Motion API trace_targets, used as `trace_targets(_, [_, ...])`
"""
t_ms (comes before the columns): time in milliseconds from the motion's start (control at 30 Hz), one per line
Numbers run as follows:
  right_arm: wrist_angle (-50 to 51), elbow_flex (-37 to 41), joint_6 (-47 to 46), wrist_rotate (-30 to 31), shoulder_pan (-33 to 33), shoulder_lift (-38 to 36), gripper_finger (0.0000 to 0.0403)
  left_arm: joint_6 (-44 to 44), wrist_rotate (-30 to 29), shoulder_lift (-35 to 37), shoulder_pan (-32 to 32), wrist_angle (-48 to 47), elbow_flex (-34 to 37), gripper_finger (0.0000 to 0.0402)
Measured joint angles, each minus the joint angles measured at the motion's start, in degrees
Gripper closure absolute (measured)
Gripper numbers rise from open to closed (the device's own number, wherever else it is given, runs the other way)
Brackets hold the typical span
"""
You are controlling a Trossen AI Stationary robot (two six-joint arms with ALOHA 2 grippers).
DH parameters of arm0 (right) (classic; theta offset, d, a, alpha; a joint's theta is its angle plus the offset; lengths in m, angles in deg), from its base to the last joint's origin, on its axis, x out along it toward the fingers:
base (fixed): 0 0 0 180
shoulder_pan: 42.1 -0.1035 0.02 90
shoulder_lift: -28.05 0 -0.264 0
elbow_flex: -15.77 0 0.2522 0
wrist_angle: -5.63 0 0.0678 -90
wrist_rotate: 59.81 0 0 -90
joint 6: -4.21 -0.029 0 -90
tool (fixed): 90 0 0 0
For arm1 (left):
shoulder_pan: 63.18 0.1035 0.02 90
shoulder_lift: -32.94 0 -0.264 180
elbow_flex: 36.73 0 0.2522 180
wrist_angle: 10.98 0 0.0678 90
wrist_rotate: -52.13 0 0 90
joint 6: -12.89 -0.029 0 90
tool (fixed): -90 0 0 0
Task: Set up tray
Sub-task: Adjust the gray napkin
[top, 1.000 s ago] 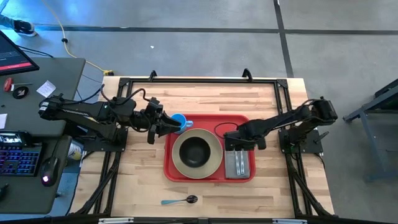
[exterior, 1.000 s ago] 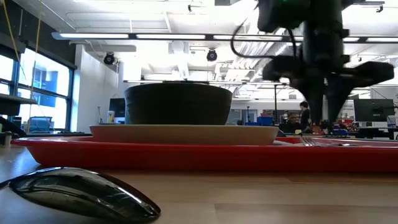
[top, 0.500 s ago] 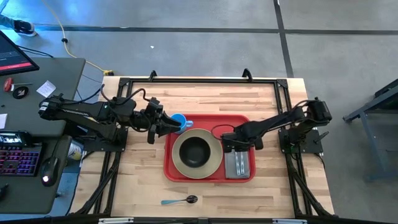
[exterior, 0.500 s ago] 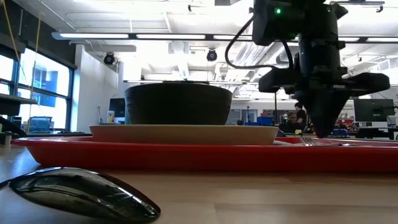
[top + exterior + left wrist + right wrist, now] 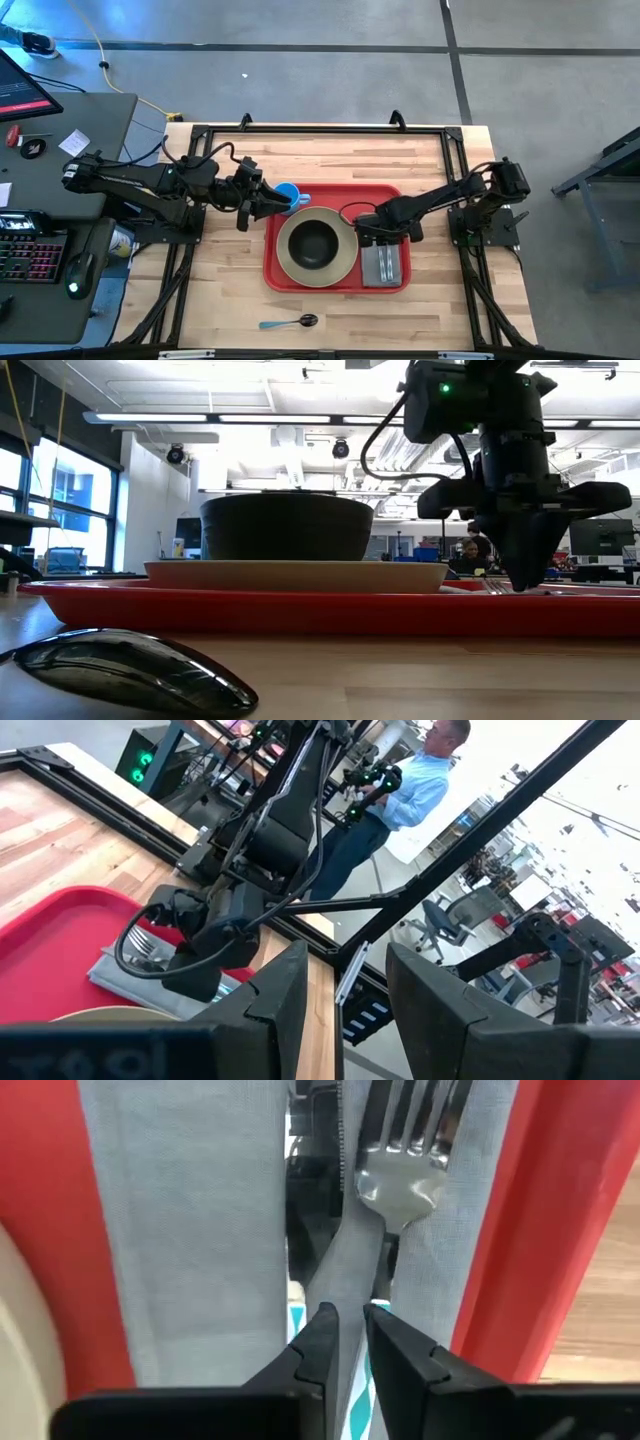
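Note:
The red tray point(image 5: 340, 196) lies mid-table and carries a beige plate point(image 5: 346, 262) with a dark bowl point(image 5: 315, 243). On the tray's right part lies a grey napkin point(image 5: 386, 266) with a fork point(image 5: 400, 1175) and another piece of cutlery on it. My right gripper point(image 5: 370, 232) points down over the napkin's far end, nearly shut just above the fork. A blue cup point(image 5: 288, 194) stands at the tray's far left corner. My left gripper point(image 5: 272, 205) hovers level beside it, open point(image 5: 345, 990), with nothing between its fingers. My right gripper hovers just above the fork's handle point(image 5: 352, 1285) just behind the head, with nothing between its two fingertips point(image 5: 322, 1338). The fingers come from above and point down. The fork lies flat, its head on the napkin point(image 5: 190, 1210).
A spoon point(image 5: 290, 322) with a teal handle lies on the wood near the table's front edge, close before the low camera point(image 5: 130, 670). A desk with a keyboard point(image 5: 30, 255) stands left of the table. A person point(image 5: 410, 790) stands beyond the right arm's base.
My right gripper has sunk toward the napkin. Its fingers stood apart a second ago and have since nearly shut over the fork. The fork and napkin have stayed flat on the tray.

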Motion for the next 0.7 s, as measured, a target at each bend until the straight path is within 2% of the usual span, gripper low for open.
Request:
trace_targets(267, [0.7,0.0,-0.2,-0.2,-0.7,0.0,0.0322,0.0,0.0,0.0,0.0,0.0,0.0,0.0229])
trace_targets(533, [3.7,0.0,-0.2,1.6,-0.6,0.3,0.032,0.2,0.0,0.0,0.0,-0.1,0.0,0.0229])
trace_targets(700, [1.9,0.0,-0.1,1.6,0.1,1.7,0.032,0.5,0.0,0.0,0.0,-0.1,0.0,0.0229])
